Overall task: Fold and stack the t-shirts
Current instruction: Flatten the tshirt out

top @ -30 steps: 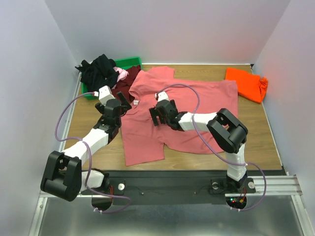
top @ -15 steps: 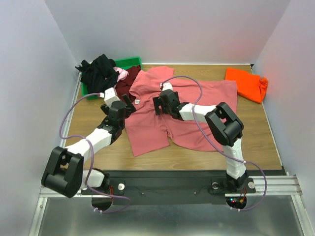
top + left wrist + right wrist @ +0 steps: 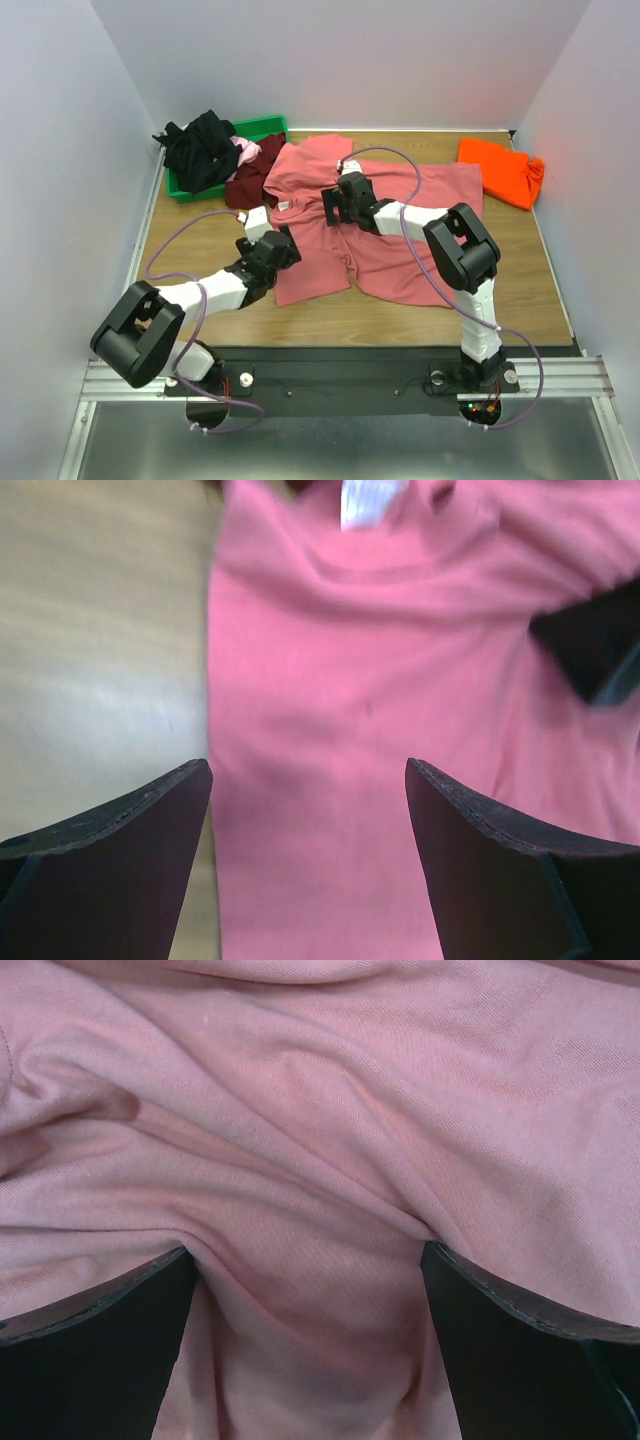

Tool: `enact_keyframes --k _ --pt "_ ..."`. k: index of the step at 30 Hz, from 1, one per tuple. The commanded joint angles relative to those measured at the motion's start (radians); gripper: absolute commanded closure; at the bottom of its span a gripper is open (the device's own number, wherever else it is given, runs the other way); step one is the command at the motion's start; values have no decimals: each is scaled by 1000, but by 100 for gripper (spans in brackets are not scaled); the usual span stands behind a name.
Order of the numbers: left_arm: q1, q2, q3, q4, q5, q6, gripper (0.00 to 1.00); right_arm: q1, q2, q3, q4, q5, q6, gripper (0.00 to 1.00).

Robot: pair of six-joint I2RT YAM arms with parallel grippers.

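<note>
A salmon-pink t-shirt (image 3: 420, 215) lies spread and wrinkled across the middle of the table, its white neck label (image 3: 368, 498) near the collar. My left gripper (image 3: 281, 246) hovers open over the shirt's left edge (image 3: 300, 680), with cloth and bare wood between its fingers (image 3: 150, 820). My right gripper (image 3: 336, 201) is open and pressed down on the shirt below the collar, a ridge of fabric (image 3: 300, 1290) bulging between its fingers (image 3: 520, 1320). An orange t-shirt (image 3: 500, 170) lies at the back right. Black (image 3: 200, 150), maroon (image 3: 250, 178) and light pink (image 3: 243, 150) t-shirts are heaped at the back left.
A green bin (image 3: 262, 127) stands at the back left, partly under the heap of shirts. White walls close in the table on the left, the right and the back. Bare wood (image 3: 190, 240) shows left of the salmon shirt and along the near edge.
My right gripper has slid away from me and slightly right, dragging the salmon shirt's lower part up and to the right. My left gripper has swung right and nearer, onto the shirt's left edge.
</note>
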Motion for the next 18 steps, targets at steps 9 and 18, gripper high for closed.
enact_keyframes --k 9,18 --pt "-173 -4 -63 -230 -134 -301 10 -5 -171 -148 68 -128 28 0" --pt "-283 -10 -29 -399 -171 -474 11 -12 -385 -336 137 -111 25 0"
